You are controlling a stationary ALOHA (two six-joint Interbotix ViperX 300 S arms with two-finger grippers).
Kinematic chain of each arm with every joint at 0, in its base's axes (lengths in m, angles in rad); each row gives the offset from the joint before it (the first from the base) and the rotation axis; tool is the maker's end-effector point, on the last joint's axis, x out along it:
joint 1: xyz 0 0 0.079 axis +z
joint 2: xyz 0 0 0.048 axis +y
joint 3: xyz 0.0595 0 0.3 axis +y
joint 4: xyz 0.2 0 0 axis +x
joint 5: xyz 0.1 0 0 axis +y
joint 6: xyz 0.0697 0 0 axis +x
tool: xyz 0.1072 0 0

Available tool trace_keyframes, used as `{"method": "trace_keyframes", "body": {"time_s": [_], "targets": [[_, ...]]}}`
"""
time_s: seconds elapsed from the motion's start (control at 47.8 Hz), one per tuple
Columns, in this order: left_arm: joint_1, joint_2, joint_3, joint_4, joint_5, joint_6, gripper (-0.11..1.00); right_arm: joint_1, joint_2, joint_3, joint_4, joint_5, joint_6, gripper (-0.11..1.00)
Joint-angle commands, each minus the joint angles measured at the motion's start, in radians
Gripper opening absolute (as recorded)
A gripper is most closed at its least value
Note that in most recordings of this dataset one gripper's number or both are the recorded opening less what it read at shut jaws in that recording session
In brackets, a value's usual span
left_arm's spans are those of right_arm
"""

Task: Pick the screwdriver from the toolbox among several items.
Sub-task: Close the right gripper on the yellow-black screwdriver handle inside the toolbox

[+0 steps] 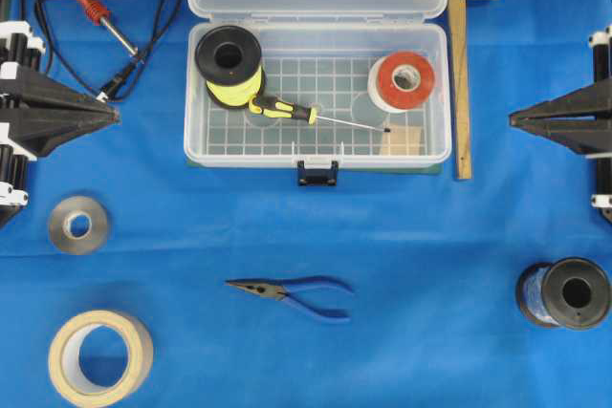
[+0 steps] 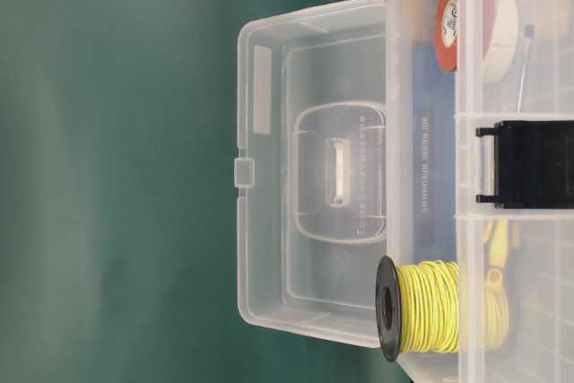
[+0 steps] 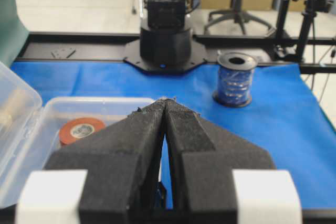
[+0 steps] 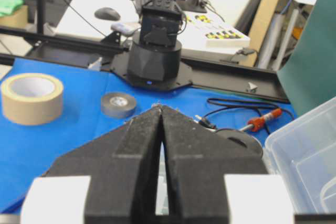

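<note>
The clear toolbox (image 1: pixel 239 156) stands open at the top middle, lid tipped back. The screwdriver (image 1: pixel 285 109), with a yellow-and-black handle and a thin silver shaft, lies flat on the gridded floor, with its handle by the yellow wire spool (image 1: pixel 229 62) and its tip pointing right. My left gripper (image 1: pixel 113 114) is shut and empty at the left edge, well clear of the box. My right gripper (image 1: pixel 513 119) is shut and empty at the right edge. The left wrist view shows the shut left gripper (image 3: pixel 166 99) with the toolbox (image 3: pixel 31 124) beyond it. The right wrist view shows the shut right gripper (image 4: pixel 160 107).
In the box are also a red tape roll (image 1: pixel 403 81) and a wooden block (image 1: pixel 402 140). On the blue cloth lie a soldering iron (image 1: pixel 91 7) with its cord, grey tape (image 1: pixel 78 225), masking tape (image 1: pixel 98 357), blue pliers (image 1: pixel 296 293), a blue wire spool (image 1: pixel 564 293) and a wooden mallet (image 1: pixel 464 64).
</note>
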Motion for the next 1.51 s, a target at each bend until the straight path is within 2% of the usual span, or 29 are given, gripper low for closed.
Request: {"method": "trace_keyframes", "body": {"time_s": [0.0, 0.042, 0.105, 0.314, 0.607, 0.691, 0.838, 0.88, 0.921, 1.173, 1.487], "targets": [[-0.002, 0.011, -0.011, -0.031, 0.005, 0.003, 0.0, -0.012, 0.015, -0.031, 0.014, -0.005, 0.014, 0.0], [-0.002, 0.014, -0.011, -0.031, 0.009, 0.0, 0.0, -0.017, 0.038, -0.066, 0.055, 0.026, 0.02, 0.0], [-0.002, 0.014, -0.011, -0.031, 0.014, 0.0, 0.0, -0.023, 0.084, -0.127, 0.092, 0.095, 0.029, 0.0], [-0.002, 0.015, -0.011, -0.031, 0.015, 0.003, 0.0, -0.072, 0.341, -0.383, 0.126, 0.342, 0.069, 0.0], [-0.002, 0.011, -0.011, -0.031, 0.009, 0.011, 0.0, -0.179, 0.735, -0.736, 0.132, 0.649, 0.222, 0.02], [-0.002, 0.009, -0.011, -0.031, 0.009, 0.012, 0.0, -0.195, 0.825, -0.825, 0.129, 0.733, 0.242, 0.19], [-0.002, 0.003, -0.011, -0.031, 0.008, 0.011, 0.0, -0.212, 0.979, -0.957, 0.124, 0.841, 0.255, 0.62], [-0.002, 0.002, -0.011, -0.031, 0.008, 0.011, 0.0, -0.216, 1.019, -0.98, 0.123, 0.859, 0.261, 0.72], [-0.002, 0.0, -0.011, -0.031, 0.008, 0.011, 0.0, -0.219, 1.057, -1.0, 0.124, 0.871, 0.267, 0.76], [-0.002, -0.02, -0.008, -0.031, 0.011, 0.009, 0.0, -0.224, 1.285, -1.052, 0.121, 0.888, 0.304, 0.73], [-0.002, -0.028, -0.003, -0.029, 0.02, 0.008, 0.0, -0.225, 1.361, -1.054, 0.114, 0.887, 0.314, 0.72]]}}
